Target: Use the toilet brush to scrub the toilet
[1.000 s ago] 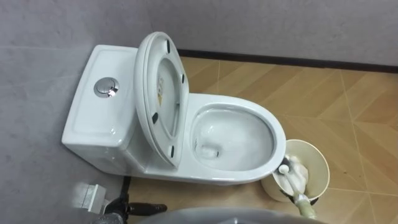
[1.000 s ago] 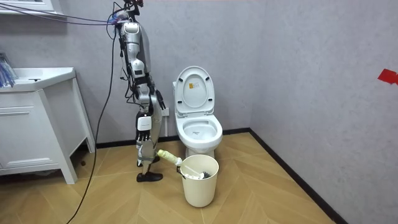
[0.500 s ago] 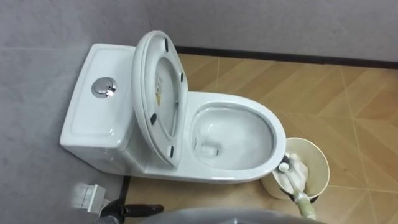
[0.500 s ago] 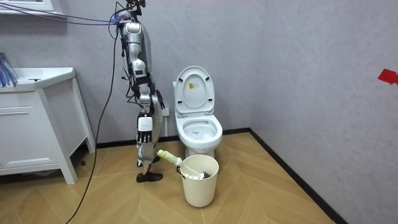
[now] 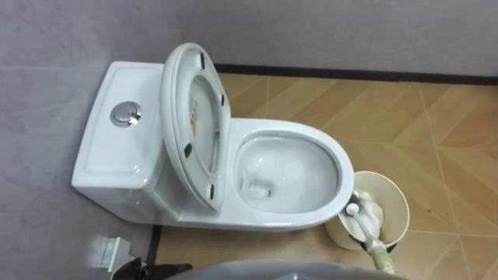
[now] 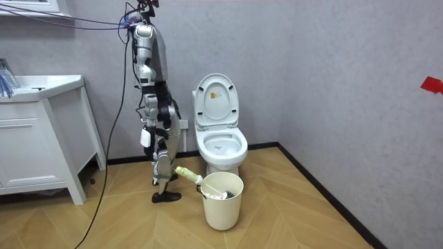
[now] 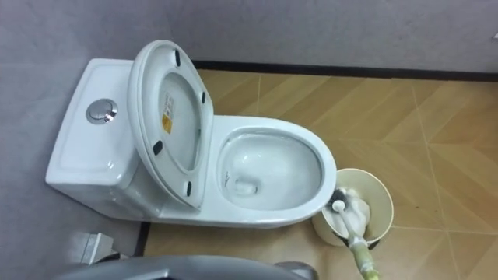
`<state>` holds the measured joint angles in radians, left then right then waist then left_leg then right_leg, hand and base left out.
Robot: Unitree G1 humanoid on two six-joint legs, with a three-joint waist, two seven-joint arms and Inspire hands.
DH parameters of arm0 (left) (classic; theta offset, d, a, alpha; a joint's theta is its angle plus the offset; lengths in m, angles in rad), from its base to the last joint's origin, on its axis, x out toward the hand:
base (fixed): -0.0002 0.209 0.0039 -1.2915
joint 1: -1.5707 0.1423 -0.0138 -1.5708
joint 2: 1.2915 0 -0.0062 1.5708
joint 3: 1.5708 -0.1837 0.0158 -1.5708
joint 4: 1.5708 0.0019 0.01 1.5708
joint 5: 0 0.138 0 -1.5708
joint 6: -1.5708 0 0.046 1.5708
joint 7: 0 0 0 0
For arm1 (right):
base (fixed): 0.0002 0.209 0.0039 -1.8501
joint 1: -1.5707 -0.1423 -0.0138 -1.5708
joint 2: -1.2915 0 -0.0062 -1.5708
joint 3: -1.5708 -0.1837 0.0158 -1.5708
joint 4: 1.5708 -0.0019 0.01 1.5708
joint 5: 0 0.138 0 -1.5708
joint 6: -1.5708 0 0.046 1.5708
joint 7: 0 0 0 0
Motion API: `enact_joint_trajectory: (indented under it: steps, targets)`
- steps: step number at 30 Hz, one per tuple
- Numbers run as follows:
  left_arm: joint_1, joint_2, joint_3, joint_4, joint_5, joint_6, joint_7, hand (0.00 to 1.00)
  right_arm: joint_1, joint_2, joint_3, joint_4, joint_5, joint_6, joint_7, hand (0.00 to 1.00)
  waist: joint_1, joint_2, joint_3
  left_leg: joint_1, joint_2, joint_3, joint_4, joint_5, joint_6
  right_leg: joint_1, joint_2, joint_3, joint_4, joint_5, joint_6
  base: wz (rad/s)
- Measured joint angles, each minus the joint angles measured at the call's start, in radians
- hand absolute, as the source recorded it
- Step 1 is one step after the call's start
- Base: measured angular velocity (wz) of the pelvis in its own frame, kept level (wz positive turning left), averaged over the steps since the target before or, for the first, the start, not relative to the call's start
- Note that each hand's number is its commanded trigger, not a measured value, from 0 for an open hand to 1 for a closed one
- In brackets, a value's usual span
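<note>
By a grey wall (image 5: 311, 31), on a brown wooden floor (image 5: 373, 109), stands a shiny white toilet (image 5: 299, 131) with its lid up. The white toilet brush (image 5: 367, 219) sits in a round cream bin (image 5: 398, 204) just beside the bowl. The robot stands next to the toilet with its right hand (image 6: 145, 137) by its hip, too small to tell whether it is spread or closed.

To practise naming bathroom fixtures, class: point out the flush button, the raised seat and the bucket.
flush button (image 5: 125, 117), left eye view, its centre.
raised seat (image 5: 176, 124), left eye view, its ring.
bucket (image 5: 391, 198), left eye view, its inner wall.
</note>
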<state>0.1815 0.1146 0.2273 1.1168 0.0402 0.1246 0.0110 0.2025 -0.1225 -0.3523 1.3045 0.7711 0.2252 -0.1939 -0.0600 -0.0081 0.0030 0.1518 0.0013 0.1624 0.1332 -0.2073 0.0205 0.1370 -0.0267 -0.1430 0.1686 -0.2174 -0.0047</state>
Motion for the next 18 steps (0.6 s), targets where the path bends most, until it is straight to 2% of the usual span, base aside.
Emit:
enact_joint_trajectory:
  steps: [3,5,9,13,18]
  targets:
    - [0.034,0.019,0.004,-0.002,0.026,0.001,0.019,0.0,-0.031,-0.006,-0.036,-0.043,0.059,-0.023,-0.036,0.0,-0.015,-0.007,-0.0004,-0.003,-0.004,0.001,0.003,0.0,0.0,-0.002,0.001,0.001,0.0,0.0,0.0,0.0]
    - [0.059,0.027,0.004,-0.003,0.084,0.004,0.033,0.0,-0.058,-0.01,-0.058,-0.109,0.082,-0.053,-0.066,0.0,-0.02,-0.011,-0.0013,-0.008,-0.005,0.001,0.006,0.0,0.0,-0.011,-0.001,0.001,0.002,0.001,0.0,0.0]
    - [0.076,0.028,0.0,-0.014,0.132,0.008,0.038,0.0,-0.128,-0.023,-0.059,-0.172,0.078,-0.102,-0.092,0.0,-0.017,-0.017,-0.0029,-0.028,-0.005,0.0,0.019,-0.001,0.002,-0.025,-0.003,0.004,0.002,0.002,0.001,0.02]
    - [0.078,0.033,-0.005,-0.041,0.152,0.003,0.038,0.0,-0.17,-0.048,-0.05,-0.19,0.022,-0.127,-0.102,0.0,-0.017,-0.026,-0.0065,-0.035,-0.006,-0.001,0.025,-0.001,0.002,-0.026,-0.004,0.001,0.001,0.002,0.001,0.01]
    - [0.072,0.05,-0.018,-0.042,0.193,-0.002,0.038,0.0,-0.189,-0.081,-0.022,-0.22,-0.053,-0.14,-0.125,0.0,-0.014,-0.033,-0.0048,-0.038,-0.006,0.0,0.028,-0.001,0.002,-0.031,-0.004,0.004,0.0,0.002,0.001,-0.05]
